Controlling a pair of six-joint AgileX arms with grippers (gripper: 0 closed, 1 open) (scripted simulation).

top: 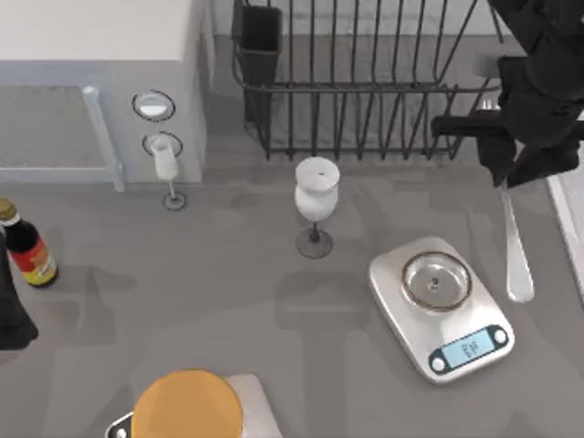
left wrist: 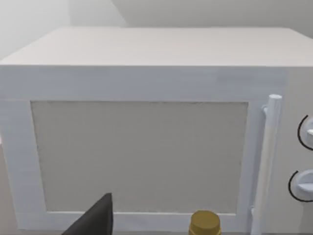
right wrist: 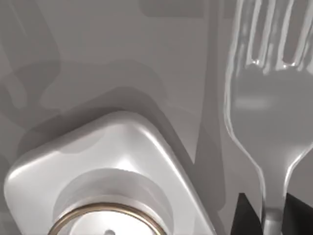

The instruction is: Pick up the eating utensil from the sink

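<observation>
The eating utensil [top: 514, 246], a shiny silver fork, hangs slanted above the table just right of the kitchen scale. My right gripper [top: 505, 175] is shut on its slim shaft, near the dish rack's right end. In the right wrist view the fork [right wrist: 266, 103] shows close up, tines pointing away from the black fingers [right wrist: 244, 218] that pinch its neck. The sink's pale rim [top: 568, 219] runs along the table's right edge, beside the fork. My left arm [top: 14, 319] is parked at the left edge by the sauce bottle.
A silver kitchen scale [top: 441, 306] sits front right, with a white wine glass [top: 316, 196] in the middle. The black wire dish rack [top: 356, 82] stands at the back. A white microwave [top: 91, 82] is back left, beside a sauce bottle [top: 26, 248]. An orange round object [top: 187, 401] lies at the front.
</observation>
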